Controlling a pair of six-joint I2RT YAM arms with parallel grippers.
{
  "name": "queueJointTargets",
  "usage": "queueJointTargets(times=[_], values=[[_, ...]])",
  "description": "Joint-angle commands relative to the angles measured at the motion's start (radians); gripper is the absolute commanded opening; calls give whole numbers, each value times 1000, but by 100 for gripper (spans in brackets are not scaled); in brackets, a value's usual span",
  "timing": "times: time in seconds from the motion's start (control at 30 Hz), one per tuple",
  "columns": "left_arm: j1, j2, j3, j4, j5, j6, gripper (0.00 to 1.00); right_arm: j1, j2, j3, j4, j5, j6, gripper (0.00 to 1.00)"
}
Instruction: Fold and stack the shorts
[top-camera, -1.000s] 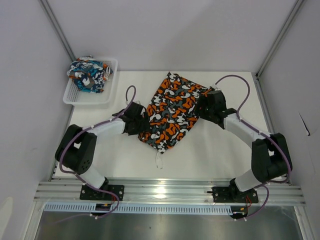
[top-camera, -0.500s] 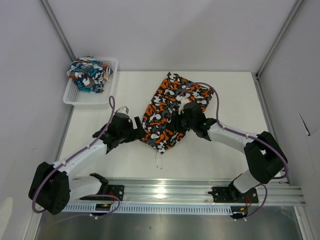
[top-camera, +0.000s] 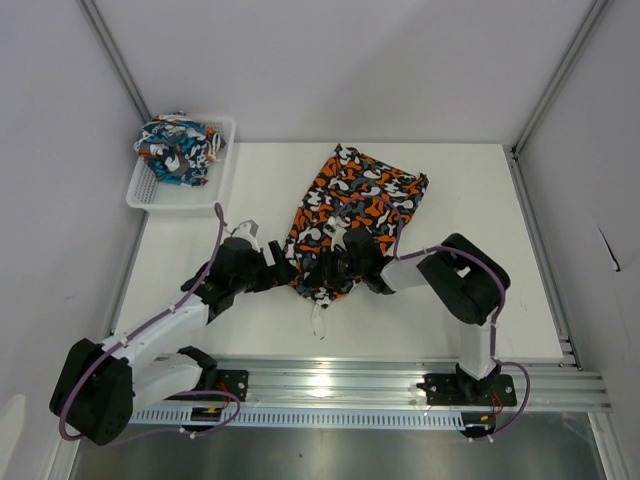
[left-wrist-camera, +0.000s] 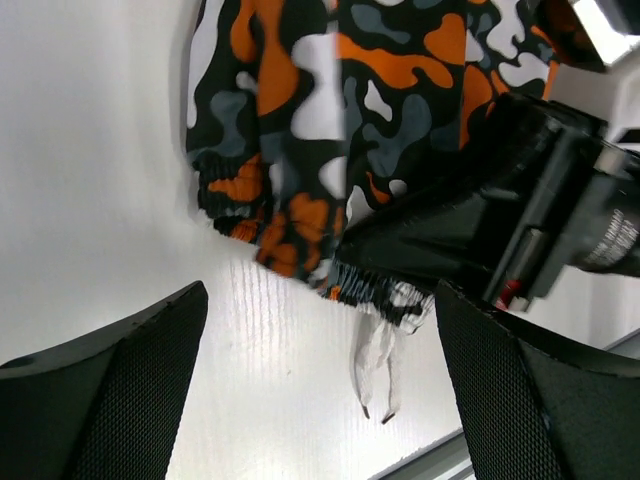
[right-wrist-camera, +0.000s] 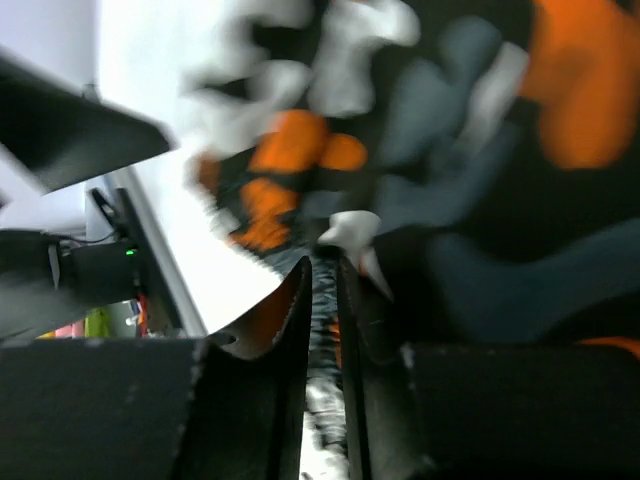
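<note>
The camouflage shorts (top-camera: 352, 205) lie folded lengthwise at the table's middle, waistband towards me, with a white drawstring (top-camera: 318, 320) trailing off it. My right gripper (top-camera: 332, 274) lies low at the near waistband, its fingers pinched on the hem; in the right wrist view the gripper (right-wrist-camera: 322, 300) has gathered fabric (right-wrist-camera: 480, 200) between the narrow jaws. My left gripper (top-camera: 283, 268) sits just left of the shorts, wide open and empty. In the left wrist view its fingers (left-wrist-camera: 100, 400) frame bare table, the shorts (left-wrist-camera: 330, 120) and the drawstring (left-wrist-camera: 375, 360). The blue-teal shorts (top-camera: 178, 148) sit bunched in the basket.
A white mesh basket (top-camera: 170, 203) stands at the far left corner of the table. Metal rails (top-camera: 330, 385) run along the near edge by the arm bases. Grey walls close in the sides and back.
My right gripper has swept from the shorts' far right side to the near waistband and closed on it. My left gripper has opened wide and drawn back slightly to the left.
</note>
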Motion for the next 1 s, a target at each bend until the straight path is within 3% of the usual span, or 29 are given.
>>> queueJointTargets(times=[0.0, 0.27, 0.47, 0.77, 0.97], values=[[3, -20, -59, 96, 42, -41, 97, -1, 80, 6, 46, 60, 79, 18], [-22, 6, -177, 250, 39, -110, 97, 95, 77, -77, 156, 319, 216, 19], [-42, 0, -234, 331, -14, -115, 97, 186, 7, -96, 190, 419, 217, 20], [-42, -7, -254, 375, -56, -175, 97, 149, -252, -109, 48, 459, 113, 31], [-42, -12, -306, 434, -63, -232, 97, 114, -277, -77, -75, 488, 70, 32]])
